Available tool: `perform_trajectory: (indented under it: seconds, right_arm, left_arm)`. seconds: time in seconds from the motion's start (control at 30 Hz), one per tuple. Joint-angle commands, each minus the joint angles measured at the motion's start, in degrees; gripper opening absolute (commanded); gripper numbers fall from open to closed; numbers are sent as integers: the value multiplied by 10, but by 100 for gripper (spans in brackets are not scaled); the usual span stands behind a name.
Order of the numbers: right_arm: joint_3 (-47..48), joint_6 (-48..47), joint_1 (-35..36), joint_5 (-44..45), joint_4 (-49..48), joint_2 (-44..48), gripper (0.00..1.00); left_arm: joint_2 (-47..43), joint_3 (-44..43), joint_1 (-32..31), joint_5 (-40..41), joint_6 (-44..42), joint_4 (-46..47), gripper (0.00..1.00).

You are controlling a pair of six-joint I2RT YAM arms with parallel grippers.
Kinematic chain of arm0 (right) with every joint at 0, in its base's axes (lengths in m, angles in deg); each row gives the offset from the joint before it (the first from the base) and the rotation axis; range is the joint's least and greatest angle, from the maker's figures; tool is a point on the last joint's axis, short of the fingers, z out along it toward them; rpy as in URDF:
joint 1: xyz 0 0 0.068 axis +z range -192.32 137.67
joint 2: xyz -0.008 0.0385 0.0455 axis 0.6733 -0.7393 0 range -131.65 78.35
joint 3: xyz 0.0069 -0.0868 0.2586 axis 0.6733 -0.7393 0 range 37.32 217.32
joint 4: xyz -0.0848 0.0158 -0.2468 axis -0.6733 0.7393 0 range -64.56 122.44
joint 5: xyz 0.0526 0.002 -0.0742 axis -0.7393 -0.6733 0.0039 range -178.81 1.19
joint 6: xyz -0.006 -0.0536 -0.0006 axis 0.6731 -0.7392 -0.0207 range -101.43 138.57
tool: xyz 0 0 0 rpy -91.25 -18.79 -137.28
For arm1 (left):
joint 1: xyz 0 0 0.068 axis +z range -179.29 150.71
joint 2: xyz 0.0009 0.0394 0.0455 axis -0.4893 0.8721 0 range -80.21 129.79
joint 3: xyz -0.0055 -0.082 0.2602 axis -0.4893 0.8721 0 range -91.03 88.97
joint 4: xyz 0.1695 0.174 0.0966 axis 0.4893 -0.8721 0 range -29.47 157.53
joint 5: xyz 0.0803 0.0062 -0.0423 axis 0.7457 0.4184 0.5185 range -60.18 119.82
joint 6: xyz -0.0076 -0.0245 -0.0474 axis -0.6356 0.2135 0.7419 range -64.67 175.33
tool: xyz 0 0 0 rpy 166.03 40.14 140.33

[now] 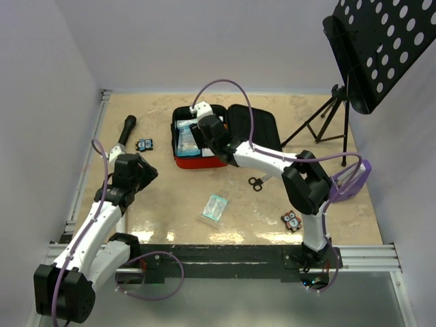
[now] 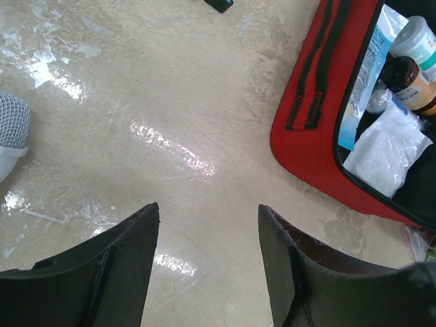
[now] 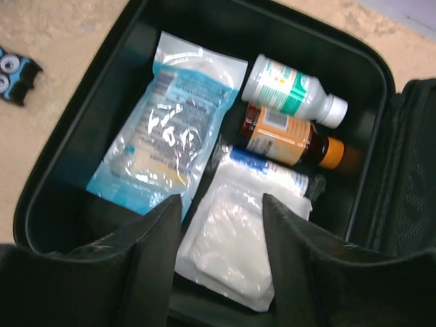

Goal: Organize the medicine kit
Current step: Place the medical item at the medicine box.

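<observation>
Beige desk (image 1: 170, 204) holds the open kit (image 1: 197, 163); wrist views alone reveal its bottles (image 3: 293, 92), under the spread, empty right claw (image 3: 221, 201), while the left claw (image 2: 208, 211) gapes beside the kit.

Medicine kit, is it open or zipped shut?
Open. The medicine kit has its lid laid flat beside it, and a white bottle and blue packet show inside.

On your beige table (image 1: 163, 197) you see the open medicine kit (image 1: 197, 163), scissors (image 1: 256, 182), a clear packet (image 1: 215, 206), a black cylinder (image 1: 127, 129), a small blue pack (image 1: 144, 144) and a small orange-edged pack (image 1: 291, 220).
</observation>
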Motion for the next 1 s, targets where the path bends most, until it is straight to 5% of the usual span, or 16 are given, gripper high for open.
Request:
perform_trajectory:
  seconds: [0.0,0.33,0.6,0.7,0.83,0.97]
  right_arm:
    - [77,32,1,29,54,-45,49]
    - [81,51,0,44,85,-80,13]
    - [36,70,-1,45,93,-64,9]
    - [0,74,-1,44,55,-18,22]
    - [-23,83,1,34,8,56,67]
    - [-42,83,11,46,5,128,79]
  left_arm:
    - [7,-7,1,-8,-7,20,64]
    - [8,-4,1,-4,-11,21,64]
    - [14,-4,1,-9,-11,25,63]
    - [11,-1,1,-8,-10,26,63]
    - [8,-4,1,-6,-9,23,63]
    - [1,-10,1,2,-12,14,63]
